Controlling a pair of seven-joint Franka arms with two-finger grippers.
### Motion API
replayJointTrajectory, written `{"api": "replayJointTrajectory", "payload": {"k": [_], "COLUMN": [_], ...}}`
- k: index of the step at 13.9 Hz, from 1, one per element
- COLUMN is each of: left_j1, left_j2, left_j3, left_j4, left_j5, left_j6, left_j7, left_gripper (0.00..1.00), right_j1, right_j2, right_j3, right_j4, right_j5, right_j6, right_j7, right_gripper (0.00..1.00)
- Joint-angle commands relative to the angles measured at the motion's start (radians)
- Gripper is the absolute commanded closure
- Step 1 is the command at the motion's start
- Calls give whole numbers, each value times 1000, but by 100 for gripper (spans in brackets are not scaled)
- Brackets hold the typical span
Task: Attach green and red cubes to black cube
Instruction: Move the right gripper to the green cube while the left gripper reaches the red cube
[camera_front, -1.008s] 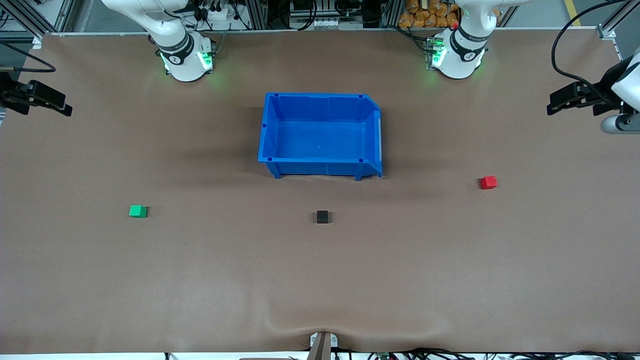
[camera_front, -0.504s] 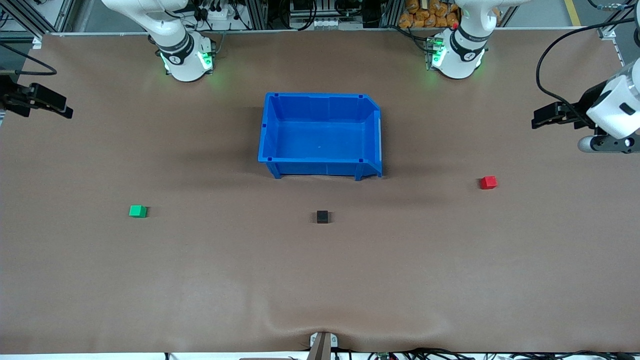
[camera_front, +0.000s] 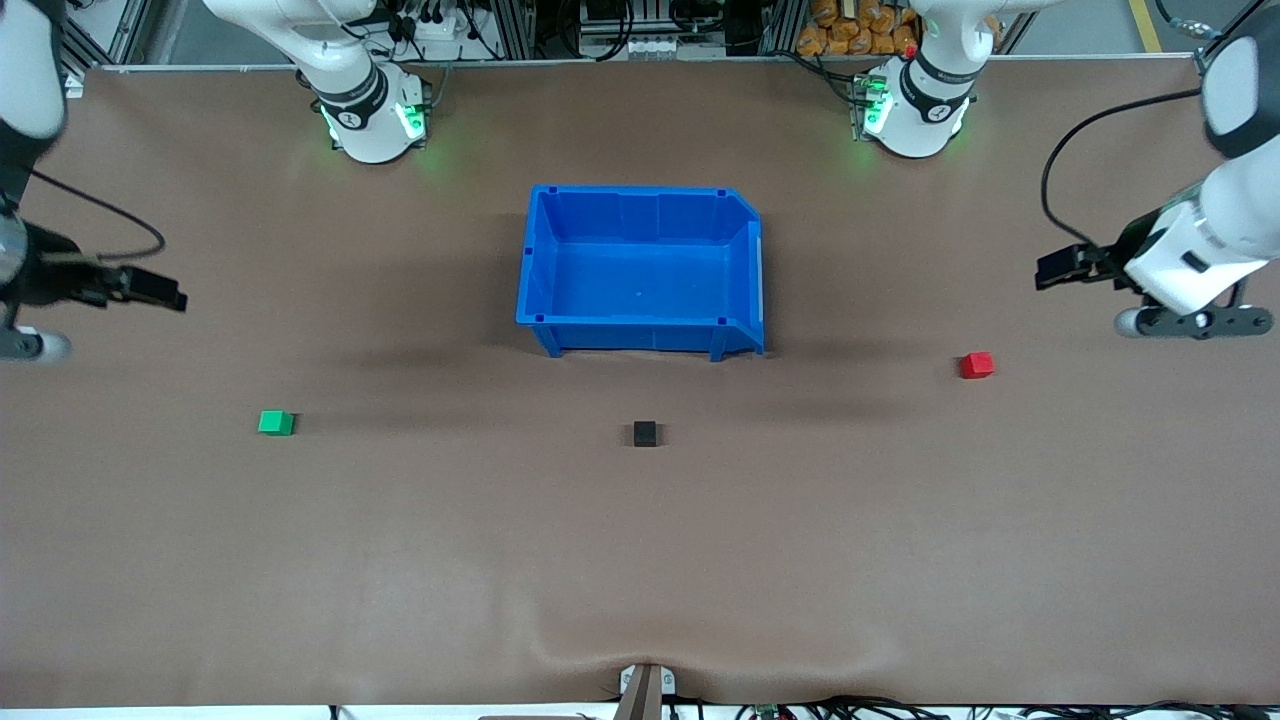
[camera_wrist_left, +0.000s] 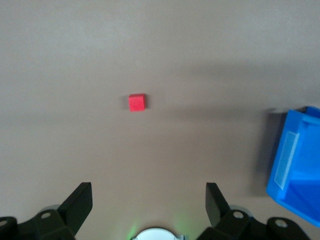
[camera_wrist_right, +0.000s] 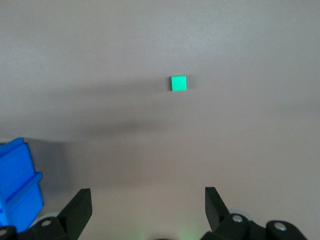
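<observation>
Front view shows a brown worktop (camera_front: 640, 560) with a blue bin (camera_front: 642, 270) at its middle, the landmark for the rest. The black cube (camera_front: 645, 433) lies on the worktop just nearer to the front camera than the bin, close to its front wall but not touching it. The green cube (camera_front: 275, 422) lies well apart from the bin toward the right arm's end of the worktop, and nearer to the front camera than the bin. The red cube (camera_front: 977, 365) lies well apart from the bin toward the left arm's end, a little nearer to the camera than the bin's front wall. All three cubes are separate, none touching another. The left hand (camera_front: 1058, 268) hangs in the air over bare worktop toward the left arm's end, away from the bin and not over the red cube; its fingers are released and spread wide, grasping nothing. The right hand (camera_front: 160, 294) hangs over bare worktop toward the right arm's end, away from the bin and not over the green cube, likewise released and empty. Left wrist view shows the two dark fingertips (camera_wrist_left: 77, 205) spread apart, with the red cube (camera_wrist_left: 137, 102) on the worktop ahead and a corner of the bin (camera_wrist_left: 297, 172) at the edge. Right wrist view shows spread fingertips (camera_wrist_right: 80, 207), the green cube (camera_wrist_right: 178, 83) ahead, and a corner of the bin (camera_wrist_right: 17, 182).
</observation>
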Motion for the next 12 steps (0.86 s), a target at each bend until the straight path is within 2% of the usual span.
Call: {"api": "replayJointTrajectory", "payload": {"k": [1, 4, 10, 12], "left_j1": [10, 19, 49, 50], "left_j2": [-65, -65, -61, -52], "left_j3": [-3, -6, -6, -4], "left_j4": [-115, -164, -319, -346], "left_j5": [0, 0, 0, 0], "left_j6": [79, 134, 343, 389], "left_j7": [-12, -12, -12, -12], "left_gripper": [0, 0, 0, 0], "right_j1": [-5, 1, -2, -7], "right_j2": [56, 128, 267, 307], "right_j3": [0, 0, 0, -1], "right_j4": [21, 22, 22, 12], "right_j5": [20, 21, 15, -25], "right_j6": [20, 44, 151, 194], "right_j7": [10, 10, -2, -19], "right_gripper": [0, 0, 0, 0]}}
